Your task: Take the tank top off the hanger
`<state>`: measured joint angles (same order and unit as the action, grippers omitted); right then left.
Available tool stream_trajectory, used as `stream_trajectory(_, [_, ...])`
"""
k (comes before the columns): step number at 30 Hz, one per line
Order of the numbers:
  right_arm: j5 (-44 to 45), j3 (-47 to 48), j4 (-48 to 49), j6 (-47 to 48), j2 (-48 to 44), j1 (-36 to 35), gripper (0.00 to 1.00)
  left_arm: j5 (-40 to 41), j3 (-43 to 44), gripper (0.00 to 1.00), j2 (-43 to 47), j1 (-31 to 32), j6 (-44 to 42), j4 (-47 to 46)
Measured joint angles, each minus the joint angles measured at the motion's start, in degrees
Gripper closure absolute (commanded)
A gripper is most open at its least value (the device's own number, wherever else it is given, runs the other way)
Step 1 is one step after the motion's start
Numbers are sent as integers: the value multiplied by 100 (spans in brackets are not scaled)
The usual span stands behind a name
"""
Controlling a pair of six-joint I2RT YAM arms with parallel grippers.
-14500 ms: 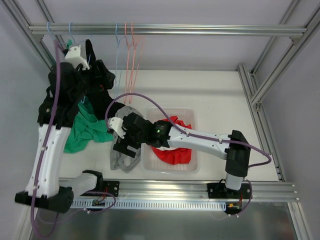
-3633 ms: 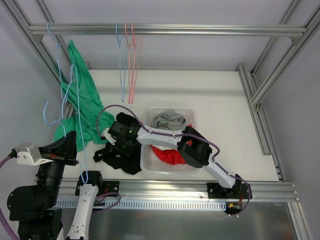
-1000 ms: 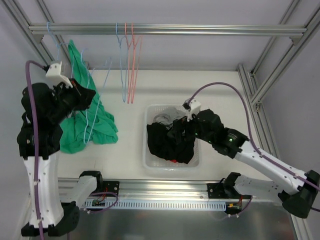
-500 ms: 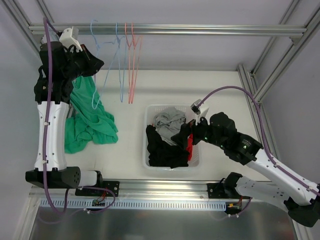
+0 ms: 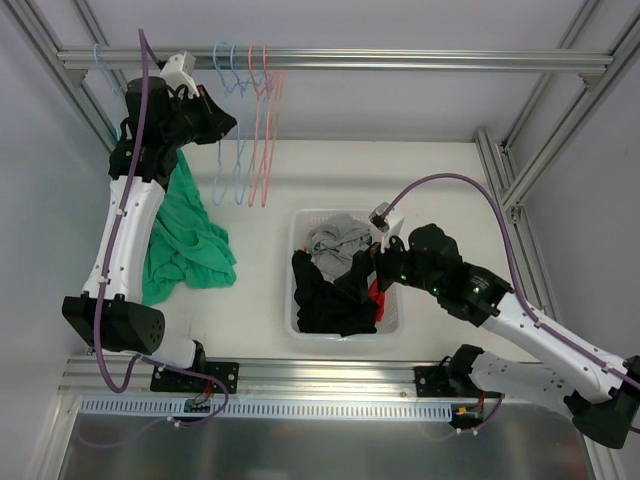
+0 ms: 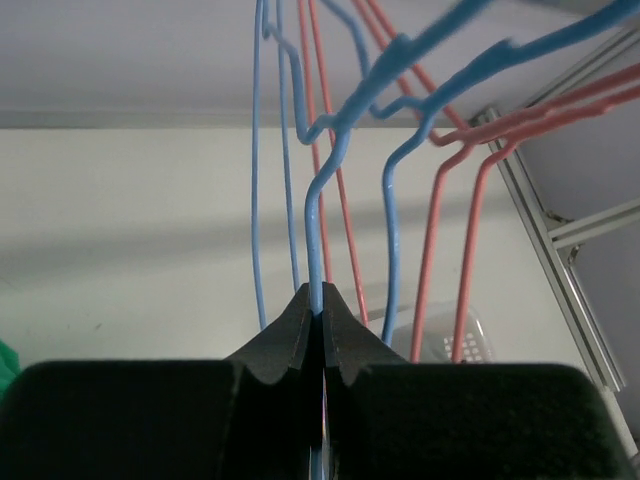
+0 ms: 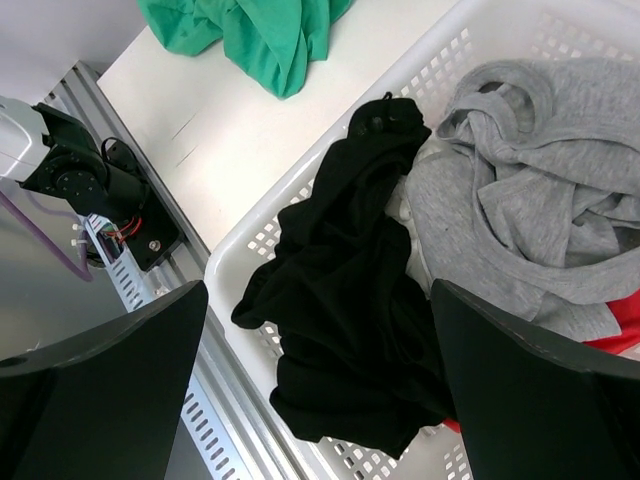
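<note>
White counter fills the top view, with an aluminium rail crossing it at 12 o'clock. At 9 o'clock a green garment lies heaped beneath the left arm. Just toward 6 o'clock from the centre sits a white basket. The black tank top is off any hanger. It is bunched in the basket's 8 o'clock part and lies wholly inside the rim there. A grey garment lies crumpled at the basket's 12 o'clock end, touching the black one. A red garment peeks out at the tank top's 3 o'clock side. Pink hangers dangle from the rail near 11 o'clock, just beside a blue hanger. The left jaws are clenched on that blue hanger's wire. The right jaws hover above the basket, spread wide and grasping nothing.
</note>
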<state>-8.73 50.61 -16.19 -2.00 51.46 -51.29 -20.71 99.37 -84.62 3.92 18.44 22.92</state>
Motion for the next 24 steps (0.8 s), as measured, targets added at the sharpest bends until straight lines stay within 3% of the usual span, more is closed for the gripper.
stream_trajectory(1, [-22, -20, 11, 0, 0, 0, 1, 33, -105, 99, 9, 22, 0, -2])
stream_trajectory(2, [-44, -28, 9, 0, 0, 0, 1, 55, -232, 87, 17, 22, -2, -37])
stream_trajectory(5, [-85, -28, 28, 0, 0, 0, 1, 223, -568, 79, 157, 20, -11, -197])
stream_trajectory(8, [-114, -28, 50, 2, 0, 0, 1, 470, -898, 57, 496, 15, -52, -90])
stream_trajectory(9, [-120, -28, 52, 2, 0, 0, 0, 575, -977, 35, 693, 13, -72, -42])
stream_trajectory(10, [-120, -28, 52, 2, 0, 0, 0, 614, -990, 26, 752, 15, -85, -33])
stream_trajectory(11, [-127, -28, 55, 4, 0, 0, 0, 697, -1027, 4, 935, 15, -127, -39])
stream_trajectory(19, [-229, -28, 59, 57, 0, 0, 0, 2492, -1360, 1, 2979, 15, -181, 177])
stream_trajectory(24, [-323, -28, 59, 155, -2, 0, 1, 3773, -1202, 1, 3390, -55, -278, 745])
